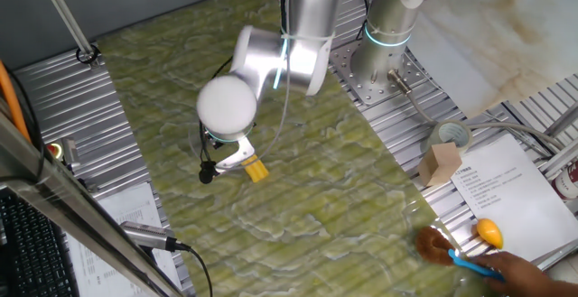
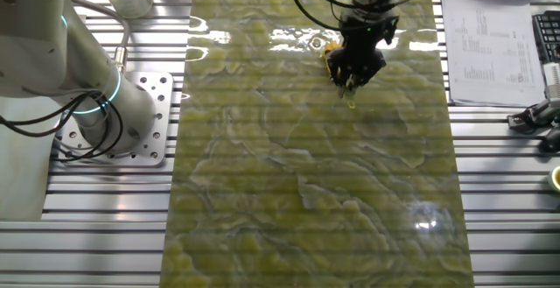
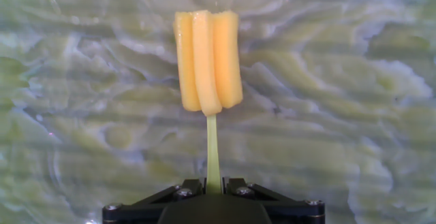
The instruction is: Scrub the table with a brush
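The table [image 1: 343, 207] is a long olive-green and pale yellow marbled surface, also seen in the other fixed view [image 2: 315, 183] and filling the hand view [image 3: 82, 115]. My gripper [image 3: 213, 183] is shut on the thin stick handle of the yellow brush [image 3: 207, 60]. The blocky brush head points away from the fingers, at or just above the table. In one fixed view the brush head [image 1: 256, 169] sticks out below the gripper [image 1: 237, 157]. In the other fixed view the gripper [image 2: 357, 71] is near the table's far end and mostly hides the brush [image 2: 332, 60].
Ribbed grey metal panels [image 1: 72, 125] flank the table. The arm's base [image 1: 384, 53] stands at the right. A tape roll [image 1: 450, 136], a small box [image 1: 441, 163], a paper sheet [image 1: 506, 189], an orange ball [image 1: 489, 232] and a blue-handled item [image 1: 470, 263] lie at the right.
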